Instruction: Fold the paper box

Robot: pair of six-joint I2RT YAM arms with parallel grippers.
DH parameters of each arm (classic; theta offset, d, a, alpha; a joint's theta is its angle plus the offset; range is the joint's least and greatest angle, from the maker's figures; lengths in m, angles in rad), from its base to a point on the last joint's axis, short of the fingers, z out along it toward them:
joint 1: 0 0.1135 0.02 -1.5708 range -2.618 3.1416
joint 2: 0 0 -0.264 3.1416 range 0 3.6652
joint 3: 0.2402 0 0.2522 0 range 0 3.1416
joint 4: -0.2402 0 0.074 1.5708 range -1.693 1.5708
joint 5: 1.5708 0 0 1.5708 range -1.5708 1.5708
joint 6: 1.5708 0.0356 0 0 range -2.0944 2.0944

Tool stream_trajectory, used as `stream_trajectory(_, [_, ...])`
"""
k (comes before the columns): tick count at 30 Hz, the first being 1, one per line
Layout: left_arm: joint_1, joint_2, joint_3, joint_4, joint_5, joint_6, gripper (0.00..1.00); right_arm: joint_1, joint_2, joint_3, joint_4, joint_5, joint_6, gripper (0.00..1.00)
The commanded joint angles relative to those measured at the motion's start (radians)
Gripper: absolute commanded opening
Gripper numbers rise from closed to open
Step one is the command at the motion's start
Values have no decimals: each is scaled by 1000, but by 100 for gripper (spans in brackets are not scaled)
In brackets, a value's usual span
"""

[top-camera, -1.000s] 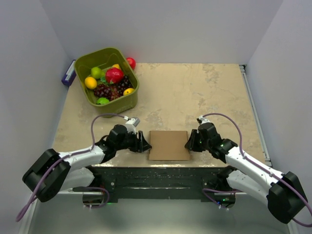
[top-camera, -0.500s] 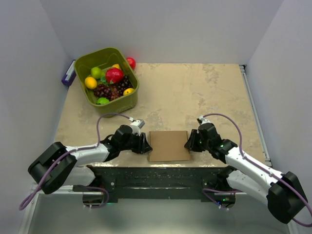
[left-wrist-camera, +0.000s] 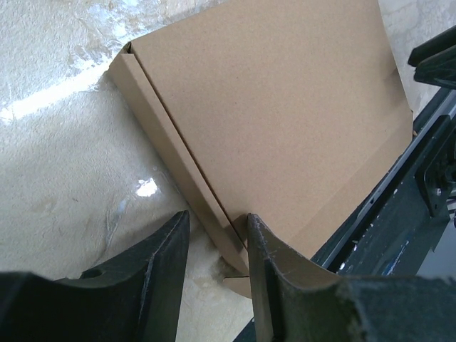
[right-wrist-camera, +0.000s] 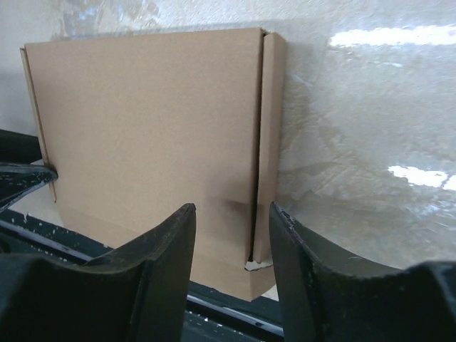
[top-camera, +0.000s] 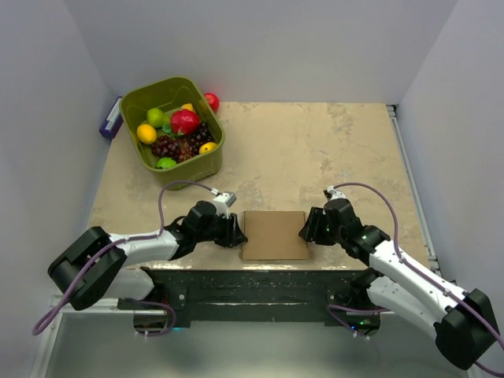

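The paper box point(top-camera: 274, 235) lies closed and flat at the table's near edge, a plain brown cardboard square. My left gripper point(top-camera: 236, 234) is at its left edge. In the left wrist view the jaws point(left-wrist-camera: 217, 246) stand apart astride the box's point(left-wrist-camera: 271, 121) narrow side wall; one finger rests against the top panel and the other is clear of the wall. My right gripper point(top-camera: 307, 231) is at the right edge. Its jaws point(right-wrist-camera: 231, 221) are open around the near right corner of the box point(right-wrist-camera: 149, 128), touching nothing.
An olive-green bin point(top-camera: 213, 157) full of fruit stands at the back left, with a red fruit point(top-camera: 212, 101) behind it and a dark block point(top-camera: 110, 120) beside it. The black base frame point(top-camera: 260, 287) runs just below the box. Grey walls close three sides.
My left gripper stayed at the box's left edge and its jaws narrowed. My right gripper's jaws opened and let go of the right edge.
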Motion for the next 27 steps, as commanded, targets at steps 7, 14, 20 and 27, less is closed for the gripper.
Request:
stream_trajectory(7, [-1,6,9,-80,-69,59,42,-1,25,17,-39,53,27,47])
stream_trajectory(14, [-1,1,17,-86,-69,65,42,-1,102,-26,10,61,43,32])
stream_trajectory(20, [-1,-4,17,-86,-69,67,42,-1,105,-24,4,67,49,31])
stream_trajectory(27, [-1,-48,40,-95,-68,58,48,-1,62,38,-15,15,63,43])
